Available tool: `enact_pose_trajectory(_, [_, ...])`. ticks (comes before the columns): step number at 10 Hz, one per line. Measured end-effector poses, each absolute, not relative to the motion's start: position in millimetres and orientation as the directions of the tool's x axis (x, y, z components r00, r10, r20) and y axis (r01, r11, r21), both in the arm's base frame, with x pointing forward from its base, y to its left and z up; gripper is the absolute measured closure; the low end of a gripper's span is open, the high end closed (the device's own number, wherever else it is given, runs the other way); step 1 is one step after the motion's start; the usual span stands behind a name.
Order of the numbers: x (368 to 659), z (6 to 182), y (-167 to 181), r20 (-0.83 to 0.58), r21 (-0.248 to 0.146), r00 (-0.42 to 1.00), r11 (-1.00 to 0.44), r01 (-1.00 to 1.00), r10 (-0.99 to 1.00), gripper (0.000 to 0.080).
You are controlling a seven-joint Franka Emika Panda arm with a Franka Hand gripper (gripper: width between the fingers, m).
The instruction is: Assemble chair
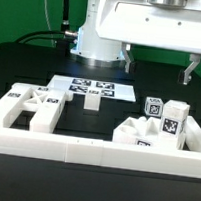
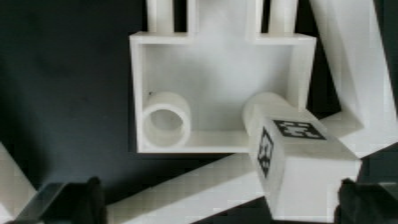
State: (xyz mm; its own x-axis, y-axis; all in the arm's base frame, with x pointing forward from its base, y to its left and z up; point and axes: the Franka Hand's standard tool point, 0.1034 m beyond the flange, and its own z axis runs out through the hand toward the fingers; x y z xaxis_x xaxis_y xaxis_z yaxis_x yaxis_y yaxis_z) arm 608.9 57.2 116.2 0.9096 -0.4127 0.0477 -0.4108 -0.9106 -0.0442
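Observation:
The chair is in loose white parts. In the exterior view a cluster of tagged blocks (image 1: 158, 123) lies at the right, a frame-like part (image 1: 28, 105) at the left, and a short peg (image 1: 91, 101) stands in the middle. My gripper (image 1: 157, 66) hangs open, well above the right cluster. The wrist view looks down on a square slab (image 2: 222, 80) with a round stub (image 2: 171, 120) on it. A tagged leg (image 2: 294, 150) stands upright at the slab's corner. The gripper (image 2: 222, 208) is open, its dark fingertips (image 2: 71, 205) wide apart and touching nothing.
The marker board (image 1: 90, 87) lies flat behind the peg. A long low white border rail (image 1: 93, 148) runs along the front of the parts. The robot base (image 1: 95, 38) stands at the back. A slanted white bar (image 2: 178, 185) passes below the jaws.

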Motion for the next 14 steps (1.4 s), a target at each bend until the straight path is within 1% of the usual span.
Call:
enact_pose_trajectory(1, [607, 116.6, 55, 0.056, -0.044, 0.926, -0.928, -0.371, -0.373, 0.0150])
enact_pose_trajectory(3, [575, 115.3, 29, 0.114, -0.034, 0.977, -0.983, -0.179, -0.182, 0.0150])
enact_pose_trajectory(4, [564, 109.3, 12, 0.138, -0.022, 0.986, -0.996, -0.088, -0.090, 0.0150])
enact_pose_trajectory(5, [556, 101.7, -3, 0.152, -0.018, 0.986, -0.998, -0.065, -0.067, 0.0150])
enact_pose_trajectory(6, [556, 102.1, 0, 0.142, -0.025, 0.985, -0.995, -0.097, -0.100, 0.0150])
enact_pose_trajectory(8, [555, 99.6, -1, 0.139, -0.023, 0.986, -0.996, -0.092, -0.094, 0.0150])
enact_pose_trajectory(9, [551, 91.2, -7, 0.137, -0.023, 0.986, -0.996, -0.089, -0.092, 0.0150])
enact_pose_trajectory(10, [538, 77.7, -21, 0.182, 0.004, 0.983, -0.999, -0.033, -0.032, 0.0150])
enact_pose_trajectory(11, [512, 61.4, -33, 0.178, 0.022, 0.984, -1.000, -0.006, -0.002, 0.0150])
enact_pose_trajectory(12, [502, 52.2, -37, 0.167, 0.025, 0.986, -1.000, -0.010, -0.006, 0.0150])
enact_pose_trajectory(13, [501, 45.0, -37, 0.165, 0.031, 0.986, -0.999, -0.009, -0.004, 0.0150])
enact_pose_trajectory(14, [501, 45.1, -33, 0.130, 0.014, 0.991, -1.000, -0.007, -0.005, 0.0150])
